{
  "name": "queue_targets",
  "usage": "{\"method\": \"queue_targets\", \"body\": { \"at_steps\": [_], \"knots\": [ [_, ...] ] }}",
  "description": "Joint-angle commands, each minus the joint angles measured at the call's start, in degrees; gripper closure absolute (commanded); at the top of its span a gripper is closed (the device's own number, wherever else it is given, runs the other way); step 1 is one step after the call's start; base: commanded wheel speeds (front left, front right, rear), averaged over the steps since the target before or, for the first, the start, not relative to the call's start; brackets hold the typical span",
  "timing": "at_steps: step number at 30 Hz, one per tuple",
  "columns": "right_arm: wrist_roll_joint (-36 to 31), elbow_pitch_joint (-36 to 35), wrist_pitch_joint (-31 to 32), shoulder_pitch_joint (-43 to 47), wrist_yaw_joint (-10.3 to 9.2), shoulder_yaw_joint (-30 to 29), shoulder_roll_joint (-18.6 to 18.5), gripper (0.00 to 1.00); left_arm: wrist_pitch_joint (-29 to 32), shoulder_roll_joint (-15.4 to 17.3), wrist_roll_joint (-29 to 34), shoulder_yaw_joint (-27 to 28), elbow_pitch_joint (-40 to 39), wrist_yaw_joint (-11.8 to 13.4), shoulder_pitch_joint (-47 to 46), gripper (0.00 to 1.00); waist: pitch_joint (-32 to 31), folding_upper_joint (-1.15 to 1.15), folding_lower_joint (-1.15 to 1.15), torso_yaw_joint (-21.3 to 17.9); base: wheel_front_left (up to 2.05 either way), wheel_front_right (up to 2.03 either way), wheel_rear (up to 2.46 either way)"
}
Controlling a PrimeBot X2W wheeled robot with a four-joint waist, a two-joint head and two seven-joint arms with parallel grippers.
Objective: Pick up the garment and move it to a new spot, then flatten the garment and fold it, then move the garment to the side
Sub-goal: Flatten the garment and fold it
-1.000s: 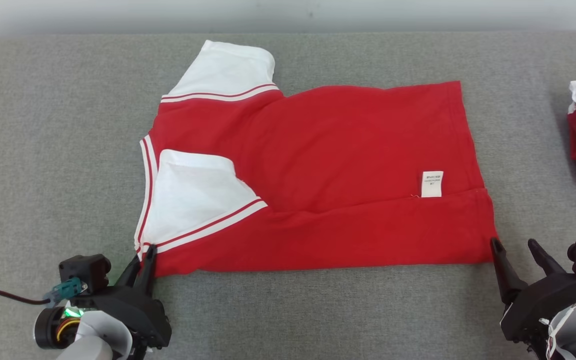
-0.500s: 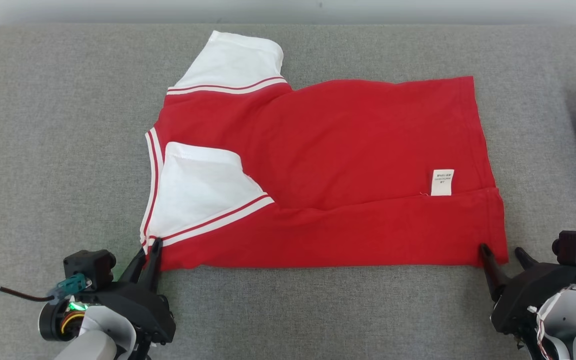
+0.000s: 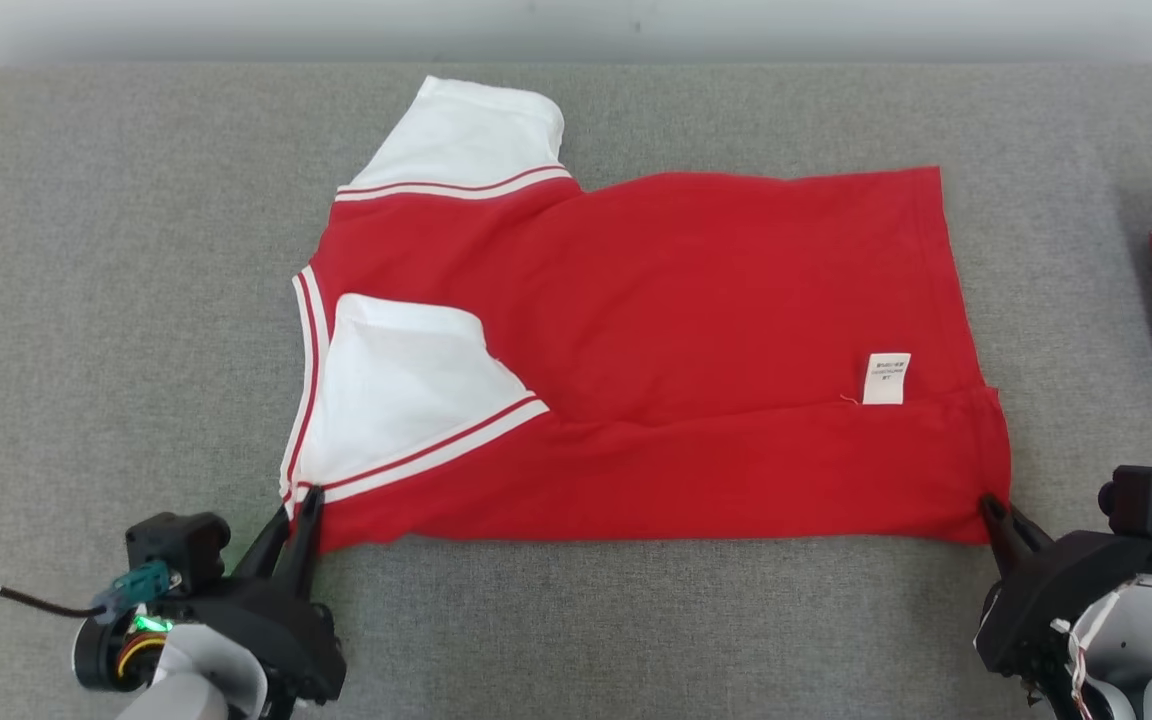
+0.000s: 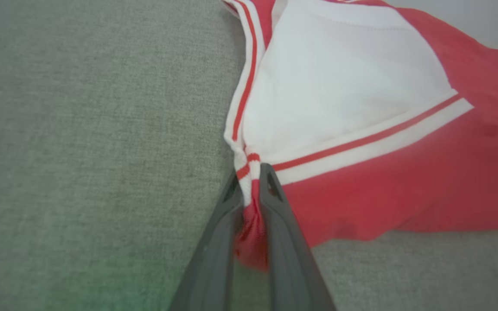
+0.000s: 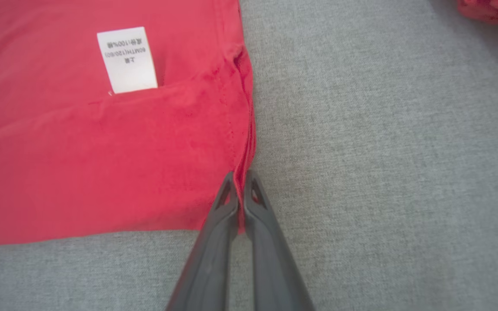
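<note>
Near the front edge of the grey surface (image 3: 86,250), left gripper (image 3: 302,503) and right gripper (image 3: 998,512) each sit clamped on a garment (image 3: 686,330) corner, so folding step, I reckon. Next: drag both evenly toward the front.

Soft cloth garment (image 3: 696,330) (matt) on coarse-woven upholstery (image 3: 116,300)

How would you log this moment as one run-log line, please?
left pincer: shut on garment collar corner | right pincer: shut on garment hem corner | garment: flat on grey surface
</note>
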Motion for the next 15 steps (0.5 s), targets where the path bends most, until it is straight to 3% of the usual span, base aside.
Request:
{"method": "queue_targets", "body": {
  "at_steps": [1,7,15],
  "knots": [
    [1.07,-0.98,0.25,1.3,-0.12,0.19,0.11,1.0,-0.12,0.95,-0.49,-0.35,-0.11,0.15,2.2,1.0,-0.95,0.0,-0.01,-0.25,0.0,0.0,0.0],
    [3.98,-5.72,2.56,5.44,-0.12,0.17,0.13,1.0,0.17,5.12,-0.14,-0.07,-5.23,1.69,6.0,1.0,-2.22,0.0,-0.01,-0.55,0.0,0.0,0.0],
    [7.3,-9.89,9.27,12.46,-0.12,-1.34,0.08,1.0,1.71,9.66,-1.31,0.73,-16.47,7.57,13.8,1.0,-3.82,0.0,-0.01,-0.96,0.0,0.0,0.0]
  ]
}}
